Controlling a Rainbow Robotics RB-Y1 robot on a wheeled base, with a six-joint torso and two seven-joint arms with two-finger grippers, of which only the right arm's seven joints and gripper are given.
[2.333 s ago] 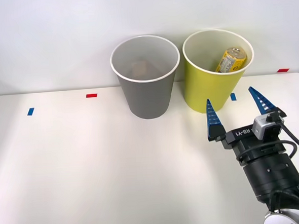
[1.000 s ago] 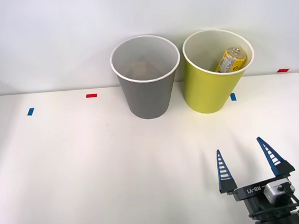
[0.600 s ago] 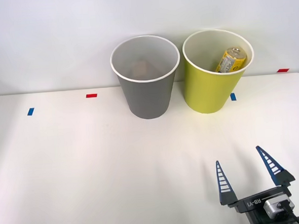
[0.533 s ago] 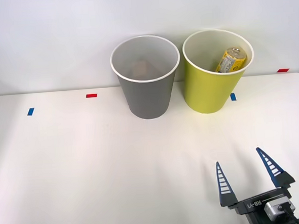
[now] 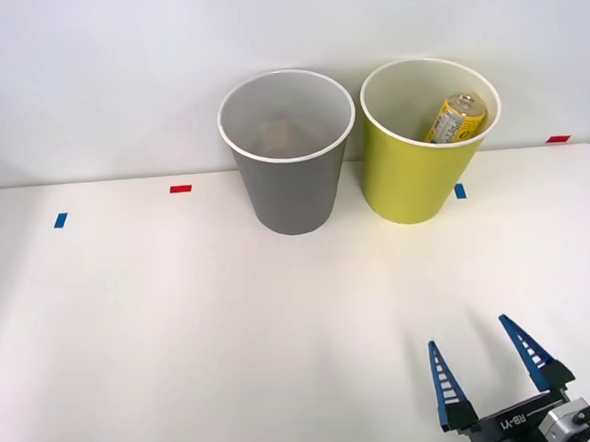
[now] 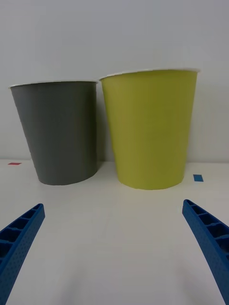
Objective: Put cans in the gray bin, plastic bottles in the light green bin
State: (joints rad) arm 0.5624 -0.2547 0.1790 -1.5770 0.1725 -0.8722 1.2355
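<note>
The white table [image 5: 131, 321] is seen to bear two bins side by side at its far edge, just apart. In the light green bin [image 5: 413, 179] a can [image 5: 456, 118] is leaned against the inner wall, yellow-bodied as far as can be made out, so by the task's rule it is judged misplaced: cans are meant for the gray bin [image 5: 291, 181]. Something pale is glimpsed at the gray bin's bottom, but what it is cannot be told. No loose bottle or can is left on the table. The right gripper [image 5: 492, 367] is held low near the table's front, well apart from both bins, fingers spread and grasping nothing. Small red and blue tape marks [image 5: 180, 189] are stuck about; nothing is judged to block the bins.
</note>
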